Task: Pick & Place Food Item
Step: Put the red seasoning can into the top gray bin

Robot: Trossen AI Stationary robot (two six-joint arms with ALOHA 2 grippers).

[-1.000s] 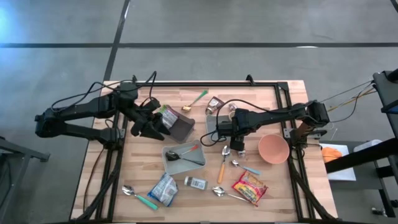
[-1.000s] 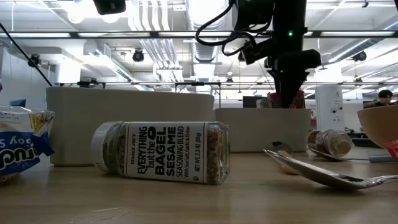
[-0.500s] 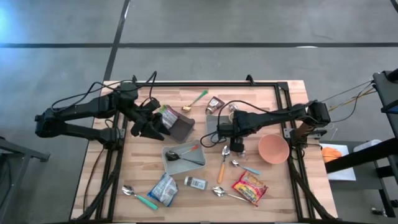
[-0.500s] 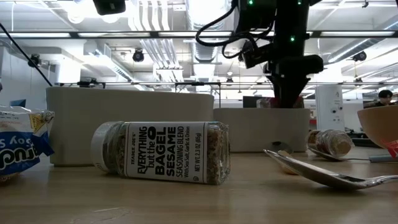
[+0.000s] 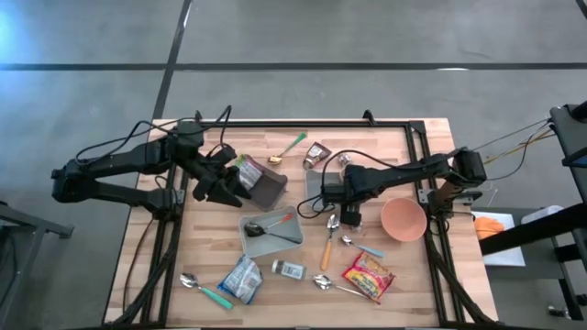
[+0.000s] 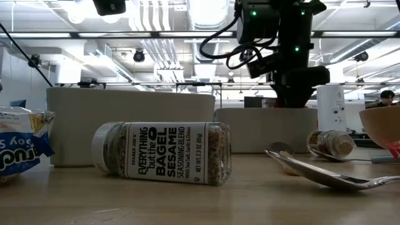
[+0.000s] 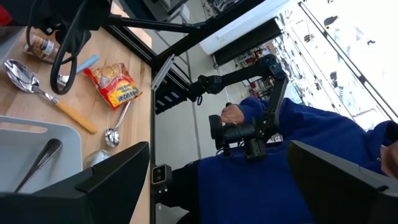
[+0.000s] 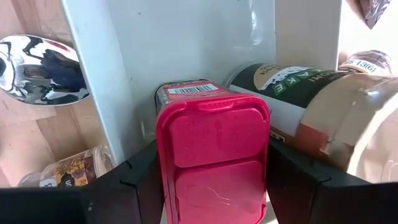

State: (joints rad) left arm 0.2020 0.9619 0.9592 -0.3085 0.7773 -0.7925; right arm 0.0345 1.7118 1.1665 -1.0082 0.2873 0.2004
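Observation:
A container with a red lid [image 8: 211, 143] hangs upright between the fingers of my right gripper [image 8: 214, 180], over a white tray [image 8: 186, 37] at the table's middle [image 5: 312, 186]. A green-labelled bottle [image 8: 298, 102] lies in that tray beside it. In the low view the right gripper [image 6: 292, 87] reaches down behind the tray's wall [image 6: 262, 128], which hides the container. Whether the container's base touches the tray floor I cannot tell. My left gripper [image 5: 227, 190] hovers open at the table's left, beside a dark packet [image 5: 263, 186], with nothing between its fingers [image 7: 112, 180]. My right gripper pinches the container between its two fingers at two opposite sides of its lid end [image 8: 163, 168]. The fingers come from above, pointing steeply down. The container stands upright in the hold, lid up, its barcoded body [image 8: 186, 89] below the fingers.
A second tray [image 5: 271, 234] holds a spoon. Near the right arm are a pink bowl [image 5: 404, 218], an orange-handled spoon [image 5: 328, 240], a small jar [image 8: 68, 171] and a red-yellow packet [image 5: 369, 277]. A seasoning jar [image 6: 162, 152] and a blue-white packet [image 5: 240, 278] lie near the front edge. A person in blue [image 7: 261, 180] sits beyond the table.
My right gripper has gone down toward the white tray with the red-lidded container, still shut on it. In the low view the container has sunk out of sight behind the tray's wall.

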